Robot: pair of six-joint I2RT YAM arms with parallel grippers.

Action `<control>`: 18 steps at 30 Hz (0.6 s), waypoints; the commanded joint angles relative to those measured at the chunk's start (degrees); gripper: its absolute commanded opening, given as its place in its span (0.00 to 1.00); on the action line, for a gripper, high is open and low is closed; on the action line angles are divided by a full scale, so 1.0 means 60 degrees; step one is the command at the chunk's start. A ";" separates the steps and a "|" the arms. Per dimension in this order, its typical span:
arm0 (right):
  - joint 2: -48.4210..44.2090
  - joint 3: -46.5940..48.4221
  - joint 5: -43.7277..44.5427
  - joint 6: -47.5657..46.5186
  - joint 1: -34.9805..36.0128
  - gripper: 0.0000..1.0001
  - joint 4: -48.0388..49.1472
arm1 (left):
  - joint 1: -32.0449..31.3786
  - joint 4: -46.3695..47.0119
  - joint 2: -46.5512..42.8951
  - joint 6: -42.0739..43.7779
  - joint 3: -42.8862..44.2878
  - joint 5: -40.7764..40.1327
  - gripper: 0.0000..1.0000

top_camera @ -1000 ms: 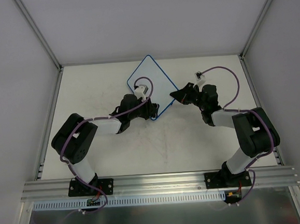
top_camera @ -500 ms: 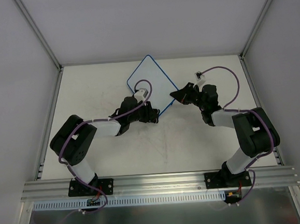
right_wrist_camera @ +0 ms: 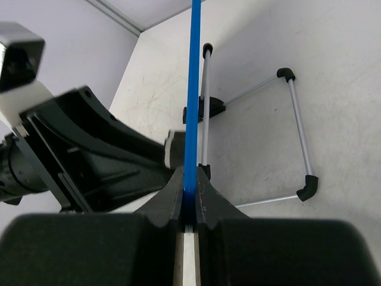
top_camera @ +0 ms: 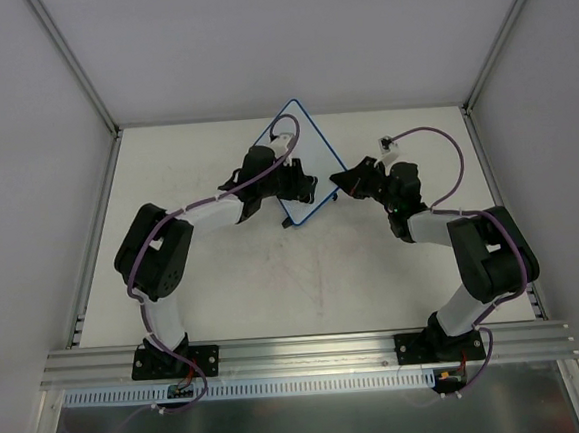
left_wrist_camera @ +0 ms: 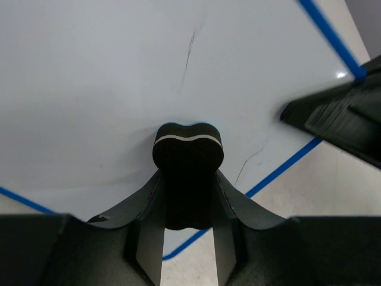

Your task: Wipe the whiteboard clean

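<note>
jaws of the left gripper [left_wrist_camera: 189, 179] pinch the black eraser [left_wrist_camera: 188, 146], right gripper [right_wrist_camera: 189, 179] jaws clamp the whiteboard [left_wrist_camera: 119, 77] edge, propped mid-back on the table [top_camera: 224, 282], and w/ the eraser just slid up from the near corner onto its face, wiping looks underway, only faint marks left.

1. The whiteboard [left_wrist_camera: 119, 71] looked smooth and glossy.
2. The eraser [left_wrist_camera: 189, 156] was matt black.
3. The table [top_camera: 305, 285] was matt and scuffed.
4. The wire stand [right_wrist_camera: 297, 122] shone like bare metal.

Whiteboard [left_wrist_camera: 119, 71]: no legible writing, only faint thin strokes.
Eraser [left_wrist_camera: 189, 173]: one pale stripe, no lettering.
Table [top_camera: 276, 298]: no print or numbers.
</note>
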 commanded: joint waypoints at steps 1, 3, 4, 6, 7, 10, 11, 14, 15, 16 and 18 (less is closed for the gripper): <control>-0.0004 0.0208 -0.1197 -0.0257 0.0317 0.00 0.0382 | 0.0169 0.1022 0.0019 0.0532 0.0913 -0.0444 0.03; 0.0025 0.0237 -0.1226 -0.0242 0.0303 0.00 0.0382 | 0.0243 0.1008 -0.0112 0.0590 0.0914 -0.0503 0.03; 0.0040 0.0251 -0.1241 -0.0228 0.0317 0.00 0.0368 | 0.0243 0.1008 -0.0156 0.0692 0.0870 -0.0605 0.03; 0.0055 0.0251 -0.1227 -0.0227 0.0317 0.00 0.0382 | 0.0243 0.1022 -0.0332 0.0752 0.0768 -0.0635 0.03; 0.0040 0.0222 -0.1227 -0.0227 0.0317 0.00 0.0382 | 0.0229 0.1138 -0.0405 0.0752 0.0549 -0.0621 0.03; 0.0011 0.0222 -0.1212 -0.0242 0.0317 0.00 0.0368 | 0.0200 0.1621 -0.0815 0.0650 -0.0312 -0.0708 0.03; 0.0011 0.0222 -0.1212 -0.0228 0.0317 0.00 0.0382 | 0.0141 0.2072 -0.1034 0.0649 -0.0592 -0.0796 0.03; 0.0011 0.0222 -0.1197 -0.0242 0.0317 0.00 0.0382 | -0.0078 0.2966 -0.1415 0.0839 -0.1604 -0.1394 0.03; 0.0011 0.0208 -0.1212 -0.0242 0.0303 0.00 0.0382 | -0.0238 0.3159 -0.1489 0.0854 -0.2056 -0.1571 0.03; 0.0011 0.0222 -0.1212 -0.0242 0.0317 0.00 0.0382 | -0.0327 0.3378 -0.1533 0.0898 -0.2249 -0.1732 0.03; 0.0011 0.0222 -0.1197 -0.0242 0.0303 0.00 0.0368 | -0.0561 0.3643 -0.1534 0.0927 -0.2571 -0.2083 0.03</control>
